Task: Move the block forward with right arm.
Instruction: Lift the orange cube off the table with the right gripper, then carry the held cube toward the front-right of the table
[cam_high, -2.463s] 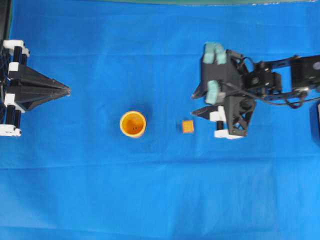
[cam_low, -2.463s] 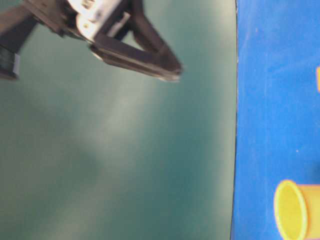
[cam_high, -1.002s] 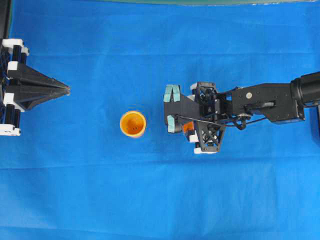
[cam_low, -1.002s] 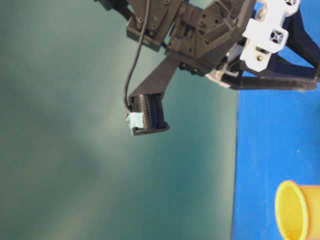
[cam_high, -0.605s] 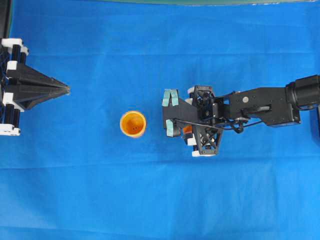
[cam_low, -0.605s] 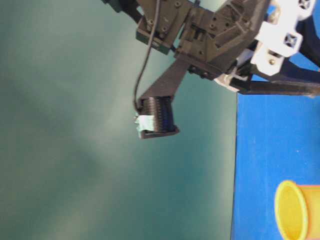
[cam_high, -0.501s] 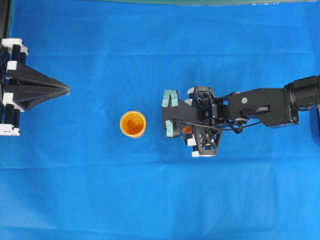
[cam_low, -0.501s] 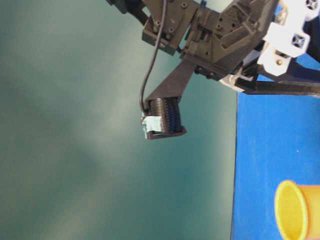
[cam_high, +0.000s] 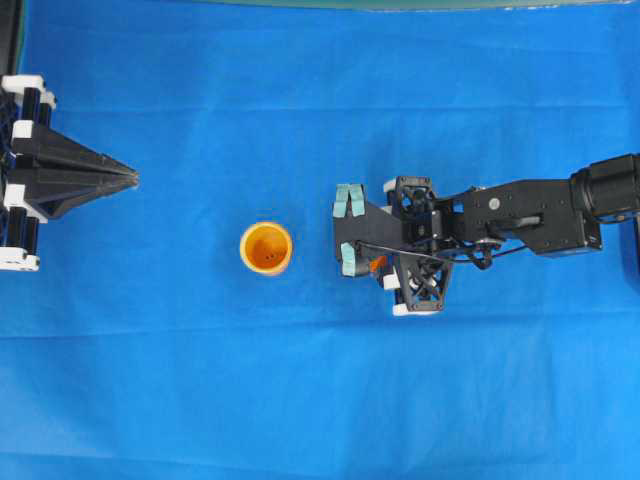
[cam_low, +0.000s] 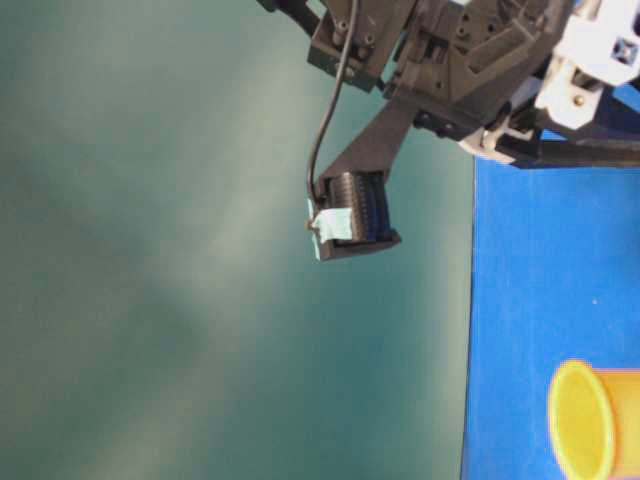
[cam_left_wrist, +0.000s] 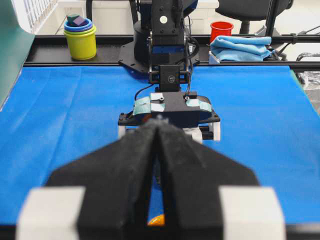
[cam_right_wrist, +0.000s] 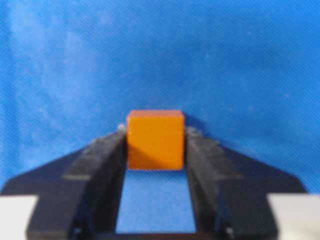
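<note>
The block (cam_right_wrist: 155, 140), a small orange cube, sits on the blue cloth between the two black fingers of my right gripper (cam_right_wrist: 155, 134). Both fingers press against its sides. From overhead only an orange sliver of the block (cam_high: 376, 263) shows under the right arm's wrist (cam_high: 415, 245), which points down at the cloth. My left gripper (cam_high: 133, 180) rests at the far left with its jaws together and nothing between them. The left wrist view looks past the left gripper (cam_left_wrist: 158, 121) at the right arm (cam_left_wrist: 172, 105).
An orange-yellow cup (cam_high: 266, 248) stands upright just left of the right gripper, about a hand's width away. Beyond the cloth's far edge are stacked cups (cam_left_wrist: 80, 35), a red cup (cam_left_wrist: 221, 30) and a folded blue towel (cam_left_wrist: 240, 47).
The right arm travelled from the back right to above the block and came down over it. Its jaws then narrowed onto the block's sides. The left arm has not moved.
</note>
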